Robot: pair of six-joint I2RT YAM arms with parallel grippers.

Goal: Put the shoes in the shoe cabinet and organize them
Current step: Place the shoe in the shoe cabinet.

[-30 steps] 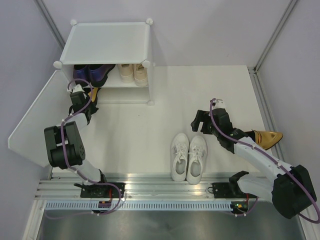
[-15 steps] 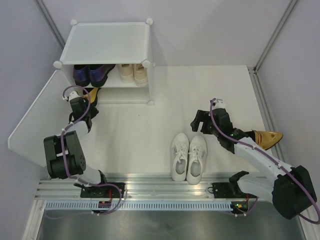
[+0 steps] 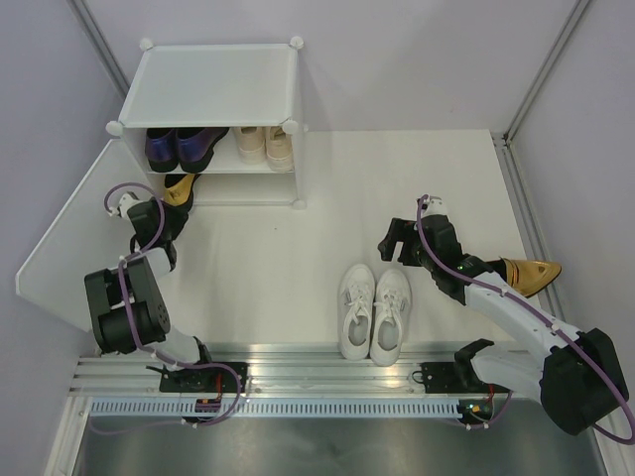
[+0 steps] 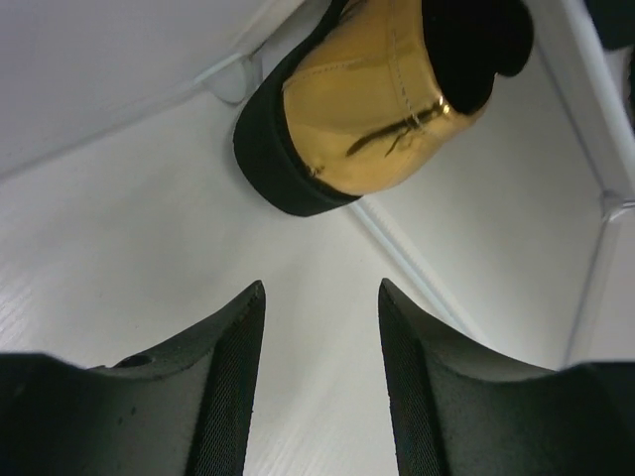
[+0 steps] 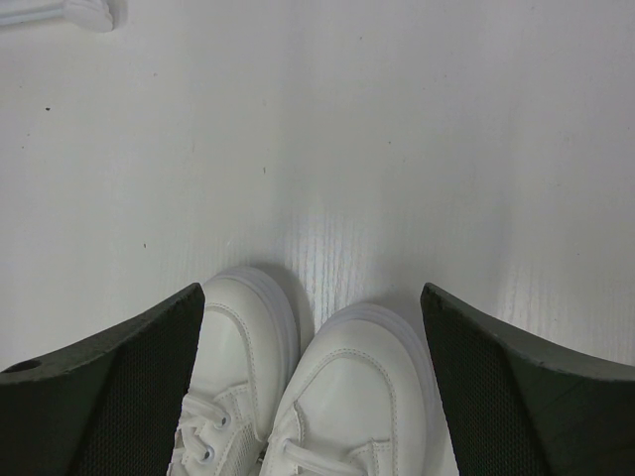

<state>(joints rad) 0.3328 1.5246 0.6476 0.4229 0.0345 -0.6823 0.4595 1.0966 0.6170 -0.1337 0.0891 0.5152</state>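
Under the right gripper [image 5: 310,297], jaws wide apart, sit white sneakers [image 5: 298,407]. They look light and soft; grab the heel edge. On the left gripper [image 4: 319,293], jaws are apart too.

White links [image 3: 511,309], black joints [image 3: 124,297] — purple cables [image 3: 552,332] (looped loosely) — and matte black, mesh-textured fingers [image 5: 129,397].

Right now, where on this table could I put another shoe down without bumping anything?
Bare table lies between the cabinet and the white sneakers, and again right of the cabinet, toward the far corner. The upper shelf is crowded: purple loafers and beige sneakers fill it.
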